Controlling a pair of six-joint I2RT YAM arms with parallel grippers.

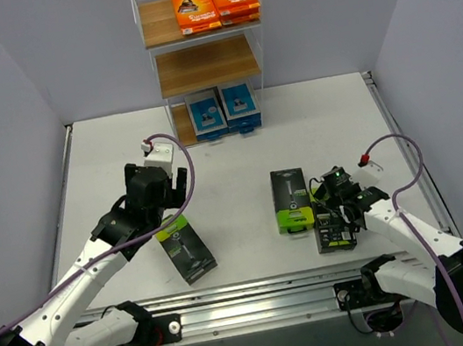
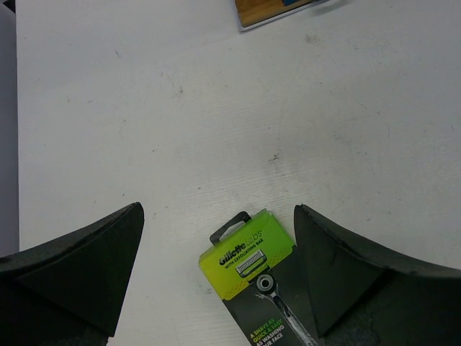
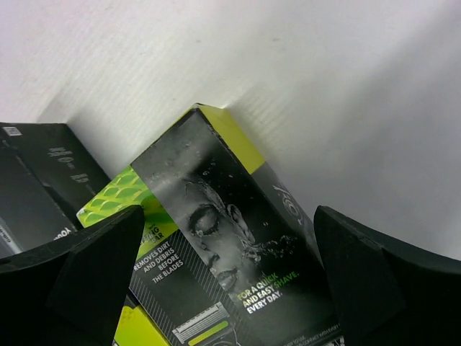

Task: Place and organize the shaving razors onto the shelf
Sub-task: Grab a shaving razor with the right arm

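Left gripper (image 2: 217, 209) is up over the table (image 1: 238, 158), jaws spread wide with nothing between them. Its wrist camera looks straight down on a black pack with a lime-green top (image 2: 248, 254), which lies flat on the table just below the gap between the fingers and is not touched by either one. From the overhead view that pack sits left of centre, near the front rail and turned at an angle. On my right side, the right gripper (image 3: 229, 213) is low over a single black-and-lime pack (image 3: 230, 245), also released, one finger out to either side of the pack. I can't tell whether the pads touch it. Another black pack (image 3: 43, 169) shows at the left edge of that view. One more black-and-lime pack (image 1: 290, 200) lies flat just left of the one under the right gripper, near the middle of the table. At the back, the shelf (image 1: 206, 63) has orange packs (image 1: 215, 3) stacked on the right of its railed top tier and two blue-and-white packs (image 1: 223, 110) standing side by side on the bottom tier.
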